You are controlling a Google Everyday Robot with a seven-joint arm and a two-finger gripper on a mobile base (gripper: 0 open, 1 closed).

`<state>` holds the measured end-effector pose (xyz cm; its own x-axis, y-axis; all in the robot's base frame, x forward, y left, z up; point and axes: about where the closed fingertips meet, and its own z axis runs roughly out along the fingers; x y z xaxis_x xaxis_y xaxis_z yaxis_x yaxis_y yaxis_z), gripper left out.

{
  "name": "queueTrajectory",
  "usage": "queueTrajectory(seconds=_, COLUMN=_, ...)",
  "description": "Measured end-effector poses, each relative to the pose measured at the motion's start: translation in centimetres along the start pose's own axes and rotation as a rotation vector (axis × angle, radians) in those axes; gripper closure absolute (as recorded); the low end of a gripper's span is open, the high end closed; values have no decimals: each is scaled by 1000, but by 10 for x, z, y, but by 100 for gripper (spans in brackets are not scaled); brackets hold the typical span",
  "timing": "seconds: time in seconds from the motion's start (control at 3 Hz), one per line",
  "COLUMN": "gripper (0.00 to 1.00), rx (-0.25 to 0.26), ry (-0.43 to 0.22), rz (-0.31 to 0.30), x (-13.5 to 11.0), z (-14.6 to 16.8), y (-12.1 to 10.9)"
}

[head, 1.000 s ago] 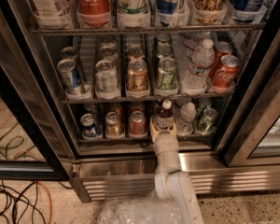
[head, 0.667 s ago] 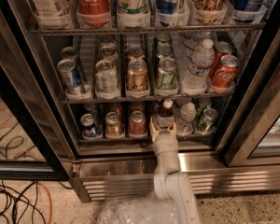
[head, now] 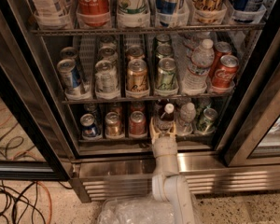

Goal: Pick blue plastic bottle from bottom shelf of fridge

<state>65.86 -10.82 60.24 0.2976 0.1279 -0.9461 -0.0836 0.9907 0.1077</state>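
Open fridge [head: 116, 168], seen from the front. The blue plastic bottle [head: 164, 118] — white cap, dark body — stands upright at the front of the bottom shelf [head: 112, 143], in the lane between a red can [head: 137, 123] and a clear water bottle [head: 186, 118]. The hand [head: 162, 129], on a pale arm [head: 170, 183] reaching in from below, sits at the bottle's lower body — whether it is apart or clamped there cannot be told.

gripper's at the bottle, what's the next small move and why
Probably pull the blue plastic bottle back, once the grip is closed, though whether it is apart or clamped now cannot be told: the gripper is at its lower body at the front of the bottom shelf, and a clear water bottle stands close beside it.
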Motion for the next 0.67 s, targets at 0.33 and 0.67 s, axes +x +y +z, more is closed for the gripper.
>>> queueTrajectory(seconds=0.33, gripper=100, rx=0, ry=-1, rz=0, x=0, z=1, y=-1)
queueTrajectory(seconds=0.67, gripper=100, rx=-13, ry=-20, rz=-13, x=-5, z=0, y=1)
